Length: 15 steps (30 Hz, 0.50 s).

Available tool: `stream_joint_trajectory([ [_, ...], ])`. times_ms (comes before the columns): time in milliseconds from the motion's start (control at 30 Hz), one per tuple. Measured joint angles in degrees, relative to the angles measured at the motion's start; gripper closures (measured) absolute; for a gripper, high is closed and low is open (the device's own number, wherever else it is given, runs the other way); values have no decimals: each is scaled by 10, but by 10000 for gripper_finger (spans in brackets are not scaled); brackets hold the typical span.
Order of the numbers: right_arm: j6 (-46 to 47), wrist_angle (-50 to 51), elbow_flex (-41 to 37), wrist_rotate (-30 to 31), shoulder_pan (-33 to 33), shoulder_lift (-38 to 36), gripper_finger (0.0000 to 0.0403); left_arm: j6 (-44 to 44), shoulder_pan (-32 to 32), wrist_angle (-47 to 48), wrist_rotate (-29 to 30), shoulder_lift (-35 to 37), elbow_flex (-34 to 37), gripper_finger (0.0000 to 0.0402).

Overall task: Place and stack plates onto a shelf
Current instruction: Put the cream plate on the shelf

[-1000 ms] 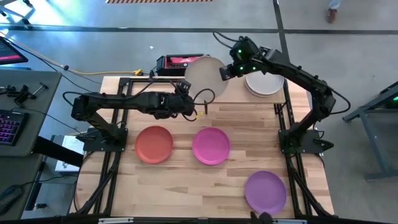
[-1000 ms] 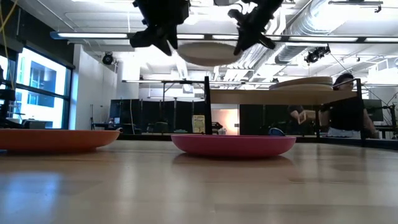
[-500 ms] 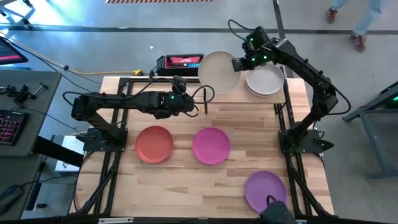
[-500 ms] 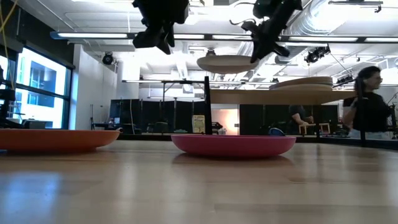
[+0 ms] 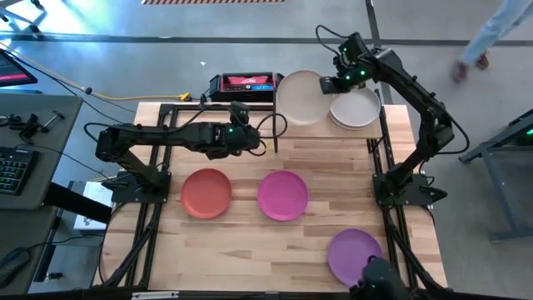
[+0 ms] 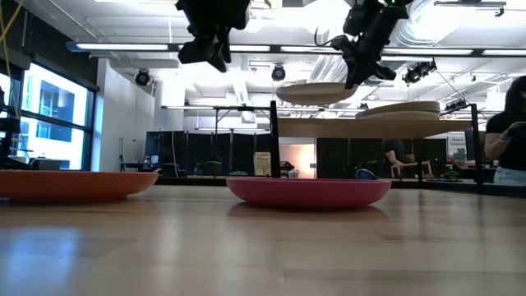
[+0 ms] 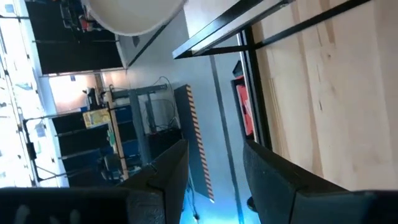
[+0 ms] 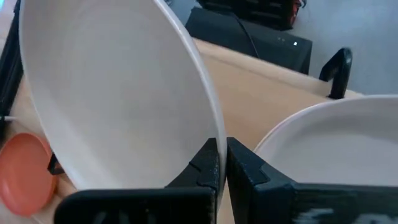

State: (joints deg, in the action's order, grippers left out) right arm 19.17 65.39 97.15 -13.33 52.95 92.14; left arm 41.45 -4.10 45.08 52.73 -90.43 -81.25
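My right gripper [image 5: 327, 84] is shut on a pale off-white plate [image 5: 300, 97], carried level in the air over the shelf's [image 6: 329, 127] left half, as the low view shows [image 6: 316, 92]. A stack of pale plates [image 5: 358, 109] sits on the shelf's right half [image 6: 399, 109]. The orange-red plate [image 5: 206, 192], magenta plate [image 5: 282, 195] and purple plate [image 5: 356, 256] lie on the tabletop. My left gripper [image 5: 255, 139] hovers open and holding nothing, left of the shelf, above the table [image 6: 215, 49]. My right gripper pinches the plate's rim [image 8: 214, 134] on its right side between the two fingers [image 8: 208, 163]. It comes from the table's right, slanting down from above [image 6: 366, 62]. The plate is lifted clear of the shelf and nearly level.
A black box with a red label [image 5: 241, 83] sits past the table's far edge. The shelf's black post [image 6: 274, 140] stands under the held plate. Bare tabletop [image 5: 233, 250] lies at the near left. People move about in the room beyond.
My right gripper has carried the pale plate toward the table's right and far edge, closer to the stack on the shelf, and lowered it somewhat. My left gripper has stayed in place.
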Motion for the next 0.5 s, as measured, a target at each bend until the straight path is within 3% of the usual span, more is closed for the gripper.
stream_joint_trajectory([
  [500,14,-34,-82,-9,-5,0,403,-24,0,0,-27,0,0,259],
])
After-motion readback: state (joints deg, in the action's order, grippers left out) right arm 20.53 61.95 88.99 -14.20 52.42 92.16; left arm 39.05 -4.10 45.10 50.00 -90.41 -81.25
